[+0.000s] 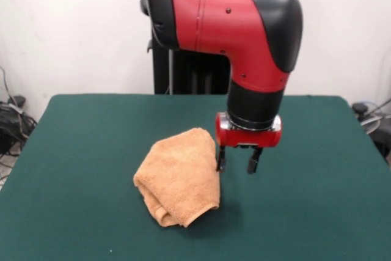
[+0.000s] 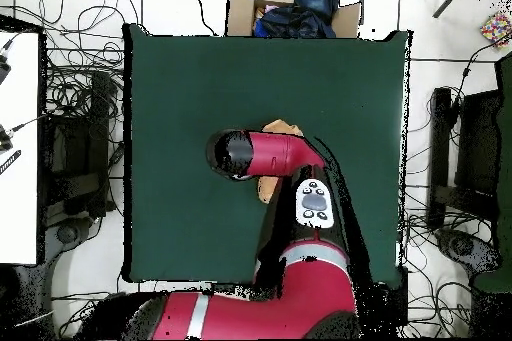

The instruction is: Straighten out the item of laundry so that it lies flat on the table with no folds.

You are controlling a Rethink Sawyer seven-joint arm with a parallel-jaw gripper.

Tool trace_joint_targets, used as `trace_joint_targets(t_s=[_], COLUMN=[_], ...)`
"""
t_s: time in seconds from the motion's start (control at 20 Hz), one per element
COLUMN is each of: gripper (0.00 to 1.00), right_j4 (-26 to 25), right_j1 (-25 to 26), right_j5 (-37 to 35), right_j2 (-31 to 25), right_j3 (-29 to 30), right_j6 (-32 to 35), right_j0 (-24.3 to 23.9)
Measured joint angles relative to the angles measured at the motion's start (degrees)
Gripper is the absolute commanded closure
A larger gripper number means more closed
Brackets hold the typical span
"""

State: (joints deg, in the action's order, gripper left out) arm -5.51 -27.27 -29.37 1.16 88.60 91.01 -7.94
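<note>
The orange-tan towel [image 1: 179, 178] lies folded and bunched in a thick heap near the middle of the dark green table [image 1: 79, 151]. No stripe bands or tag show. My gripper [image 1: 237, 164] hangs just right of the towel's upper right edge, its fingers pointing down and apart, holding nothing. Its left finger [image 1: 222, 160] is right at the towel's edge. In the overhead view the arm covers most of the towel [image 2: 282, 129]; only small parts show beside it, and the gripper is hidden under the arm.
The red and black arm [image 1: 232, 22] comes down from the top over the table's middle. A cardboard box with dark cloth [image 2: 295, 7] stands beyond the table's far edge in the overhead view. Cables lie on the floor around the table.
</note>
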Motion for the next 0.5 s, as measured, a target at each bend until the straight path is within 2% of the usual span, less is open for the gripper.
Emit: trace_joint_targets(t_s=[0.25,0.35,0.5], gripper=[0.00,0.00,0.00], right_j4=[-0.06,-0.07,0.08], right_j1=[-1.89,-4.70,-7.02], right_j5=[-0.01,-0.06,-0.57], right_j2=[2.27,4.14,4.27], right_j3=[0.09,0.25,0.40], right_j6=[0.01,0.01,0.01], right_j0=[3.16,6.05,6.97])
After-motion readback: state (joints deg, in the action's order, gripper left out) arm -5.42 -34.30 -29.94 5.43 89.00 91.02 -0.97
